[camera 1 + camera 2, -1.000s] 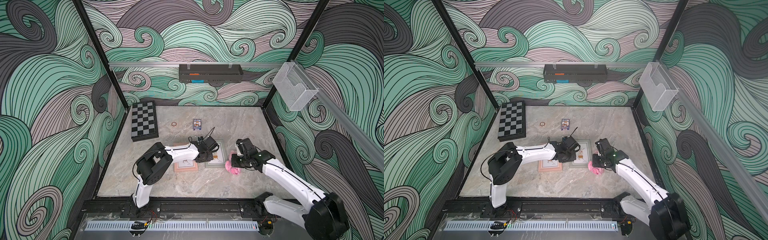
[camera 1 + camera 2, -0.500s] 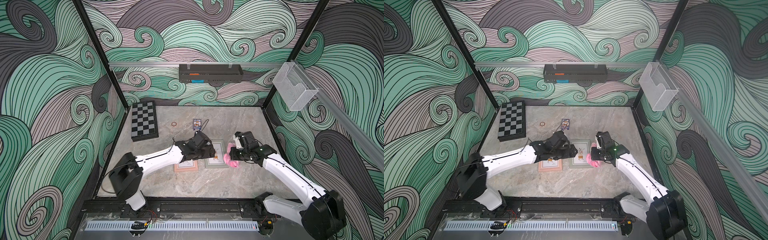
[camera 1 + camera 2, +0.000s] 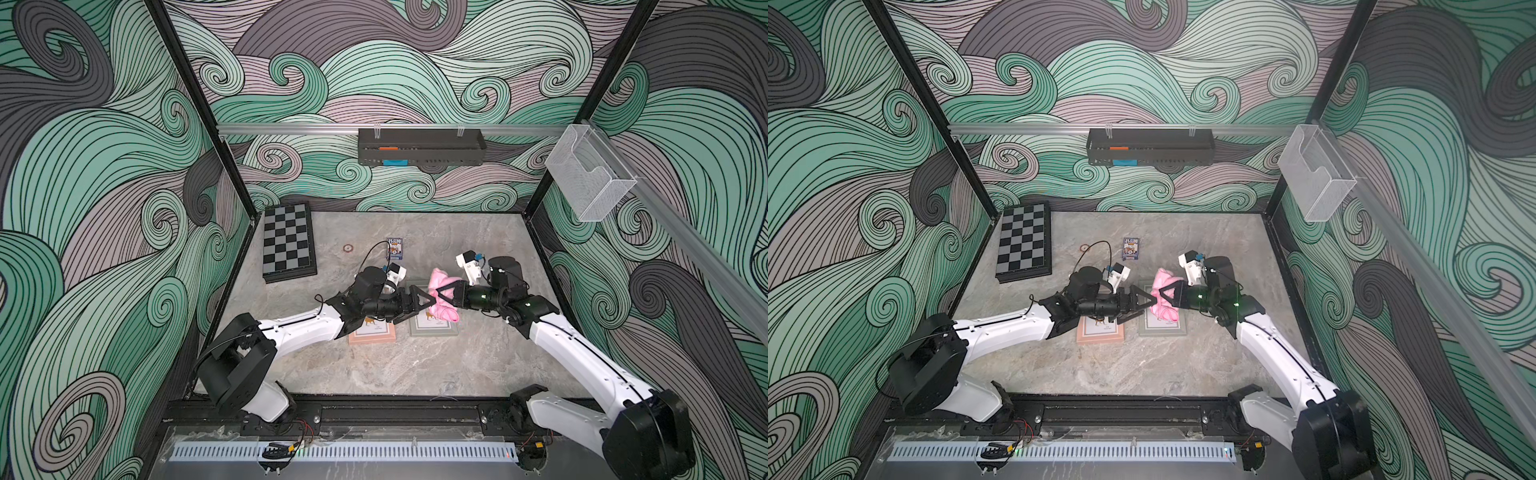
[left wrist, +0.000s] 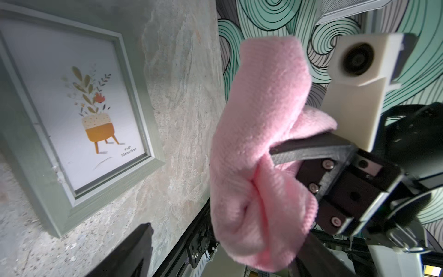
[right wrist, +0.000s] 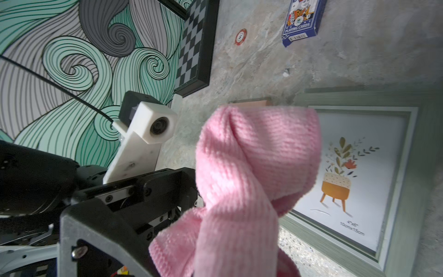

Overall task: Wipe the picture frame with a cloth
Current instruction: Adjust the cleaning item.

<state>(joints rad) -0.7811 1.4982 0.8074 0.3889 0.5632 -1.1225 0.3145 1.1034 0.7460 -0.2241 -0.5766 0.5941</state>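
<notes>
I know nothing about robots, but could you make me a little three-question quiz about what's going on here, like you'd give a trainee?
1. True or false: the left gripper is shut on the cloth.
2. Which frame lies nearer the right gripper? A) pink frame B) green frame
3. How many picture frames lie on the table?
Key: 1 false, the right gripper holds it; 2 B; 3 two.
</notes>
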